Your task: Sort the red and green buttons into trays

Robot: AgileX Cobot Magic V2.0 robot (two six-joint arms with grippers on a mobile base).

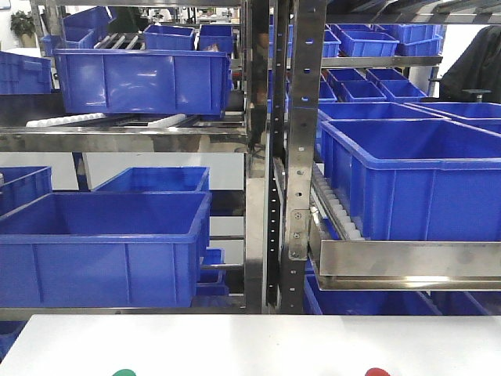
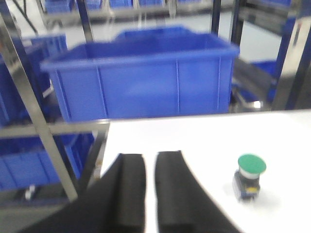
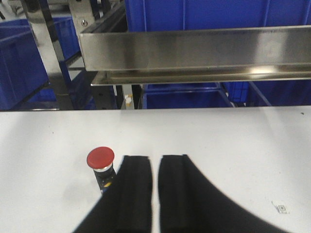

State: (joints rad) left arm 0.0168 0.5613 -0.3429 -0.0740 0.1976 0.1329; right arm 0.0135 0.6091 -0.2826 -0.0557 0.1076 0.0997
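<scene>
The steel racking (image 1: 301, 157) and its deep blue bins (image 1: 102, 243) fill most of the front view. They are only backdrop, with nothing of my job in them. Below them, the white bench (image 1: 250, 345) runs along the bottom strip of the frame.

Both arms sit well above that bench, pointing at the racking. The left claw (image 2: 149, 191) rises from the bottom centre of its wrist view. Its two black fingers (image 2: 131, 189) are drawn almost together with only a thin slit between them, and they pinch nothing. The right claw (image 3: 154, 191) looks the same in its own view: a narrow slit with nothing in it.

The green button (image 2: 250, 177) stands upright on its black base at the lower right of the left wrist frame, well clear of the fingers. The red button (image 3: 100, 162) stands at lower left of centre in the right wrist frame. It is well below and beyond the fingers, not between the two. I judge that one button sits in front of each arm so each arm can take its own, caps up and bases free to be grasped.

The front view is the only one that shows both buttons at once, but only as slivers of cap on its bottom edge. Each wrist view shows one whole button, base included. The trays appear in no view, so I cannot say where the buttons will go.
</scene>
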